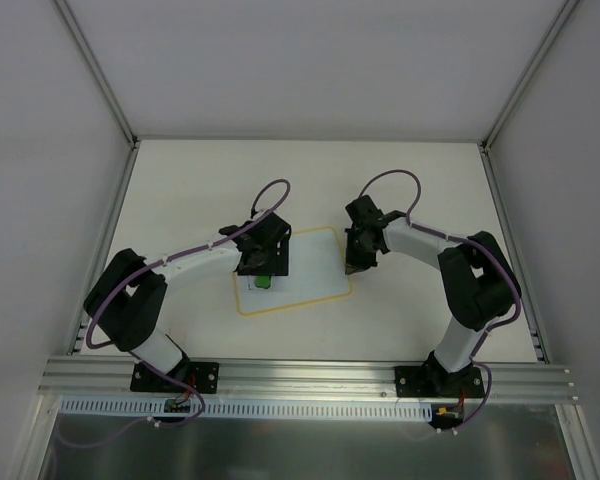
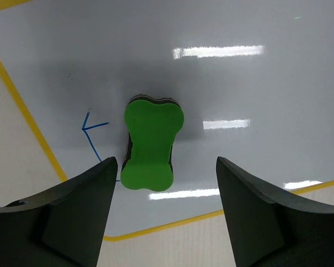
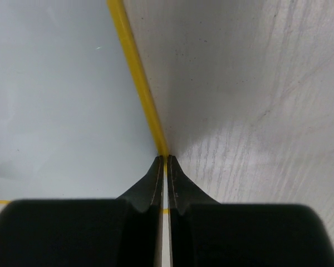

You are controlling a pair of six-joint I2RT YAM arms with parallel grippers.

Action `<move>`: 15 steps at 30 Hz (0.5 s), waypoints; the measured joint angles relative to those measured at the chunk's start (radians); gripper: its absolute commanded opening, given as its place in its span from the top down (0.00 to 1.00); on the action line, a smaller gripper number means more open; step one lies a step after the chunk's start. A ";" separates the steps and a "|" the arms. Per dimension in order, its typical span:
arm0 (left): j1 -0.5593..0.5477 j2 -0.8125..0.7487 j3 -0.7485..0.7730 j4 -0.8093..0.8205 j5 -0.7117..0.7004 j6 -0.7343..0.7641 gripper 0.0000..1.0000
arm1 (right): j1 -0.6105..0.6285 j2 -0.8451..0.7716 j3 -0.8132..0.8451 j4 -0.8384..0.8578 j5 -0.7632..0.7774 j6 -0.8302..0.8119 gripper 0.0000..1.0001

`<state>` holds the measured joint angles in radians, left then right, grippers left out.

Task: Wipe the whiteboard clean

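White face, yellow rim: the whiteboard (image 1: pixel 312 262) lies flat on the tabletop (image 1: pixel 180 200), between the two arms and in front of their bases.
Long axis: in the top view it runs left to right, with the right end turned slightly away from the bases.
Green eraser (image 1: pixel 264 281): a bone-shaped block with a dark underlayer resting on the board's left part, near its near edge.
Top view only: it shows most of the board's outline and both arms bent inward over it. The left claw (image 1: pixel 263 268) covers most of the eraser, so only a green patch shows.
Left wrist view only: the eraser (image 2: pixel 150 147) is seen entire, its long axis running near to far between the fingers. Blue strokes (image 2: pixel 93 129) sit just to its left on the board (image 2: pixel 239 83), a short angled mark and a line running on toward the near finger. They spell no letters.
Left claw (image 2: pixel 166 162): spread wide, one finger on each side of the eraser, with board surface visible between each finger and the block.
Right wrist view only: the yellow border runs straight away from the fingertips, with the board (image 3: pixel 61 100) on its left and pale grained tabletop (image 3: pixel 256 83) on its right.
Right claw (image 3: pixel 166 161): pressed together with only a hairline slit between the fingers, tips at the yellow border of the board's right edge (image 1: pixel 355 266). Whether they bear down on it cannot be told.
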<state>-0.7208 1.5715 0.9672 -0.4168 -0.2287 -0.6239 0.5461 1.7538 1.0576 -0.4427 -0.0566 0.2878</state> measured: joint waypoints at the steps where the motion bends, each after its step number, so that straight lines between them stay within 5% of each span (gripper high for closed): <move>1: 0.000 0.002 0.000 -0.002 0.000 0.004 0.31 | 0.000 -0.001 -0.003 0.004 -0.001 0.000 1.00; 15: 0.003 0.031 0.000 -0.016 -0.027 0.049 0.42 | 0.000 -0.003 -0.008 0.022 -0.009 0.000 1.00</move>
<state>-0.7181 1.6024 0.9676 -0.4324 -0.2558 -0.5751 0.5461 1.7508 1.0492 -0.4206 -0.0654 0.2878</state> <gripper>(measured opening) 0.597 0.021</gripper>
